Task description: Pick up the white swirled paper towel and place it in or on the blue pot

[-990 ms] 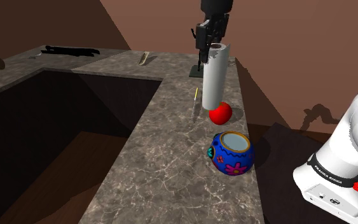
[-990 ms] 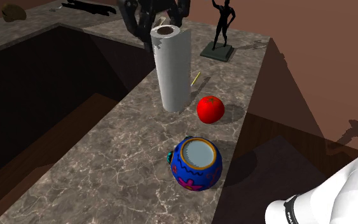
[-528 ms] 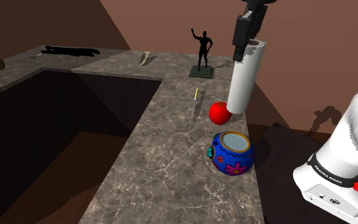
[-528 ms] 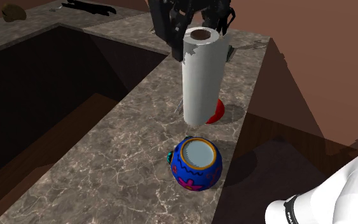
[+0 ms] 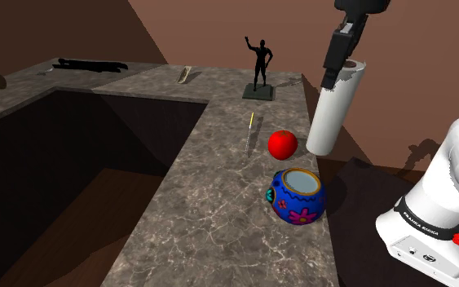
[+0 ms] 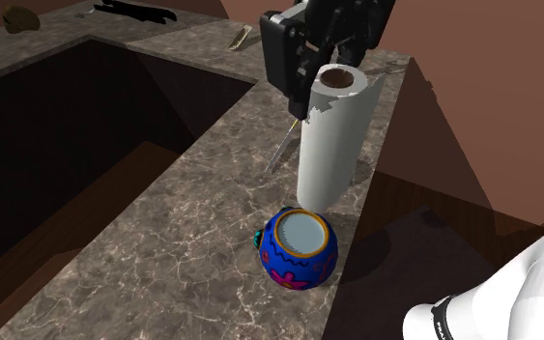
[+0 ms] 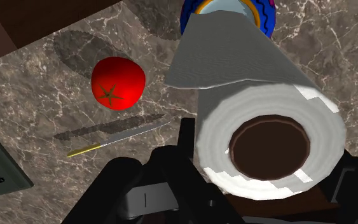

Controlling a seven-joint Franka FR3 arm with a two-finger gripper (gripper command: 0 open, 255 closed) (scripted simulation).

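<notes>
The white paper towel roll [image 5: 332, 114] with a brown core hangs in the air, slightly tilted, and my gripper [image 5: 342, 70] is shut on its upper end. In the second exterior view the roll [image 6: 329, 150] has its lower end just over the far rim of the blue pot [image 6: 299, 249], and the black gripper [image 6: 329, 85] clasps its top. The pot [image 5: 298, 196], painted with pink flowers, stands upright on the marble counter [image 5: 219, 220], its mouth open. In the wrist view, the roll [image 7: 254, 89] sits between the fingers [image 7: 186, 147] and covers most of the pot [image 7: 192, 14].
A red tomato [image 5: 282, 144] lies just beyond the pot, with a thin knife [image 5: 249, 134] next to it. A black figurine [image 5: 259, 69] stands at the counter's far end. A deep dark recess [image 5: 81, 179] opens at the shoulder view's left. The robot's stand [image 5: 431, 236] is at the lower right.
The gripper has carried the roll up off the counter and toward the shoulder view's right, from near the figurine to over the pot's far side. The tomato has not moved.
</notes>
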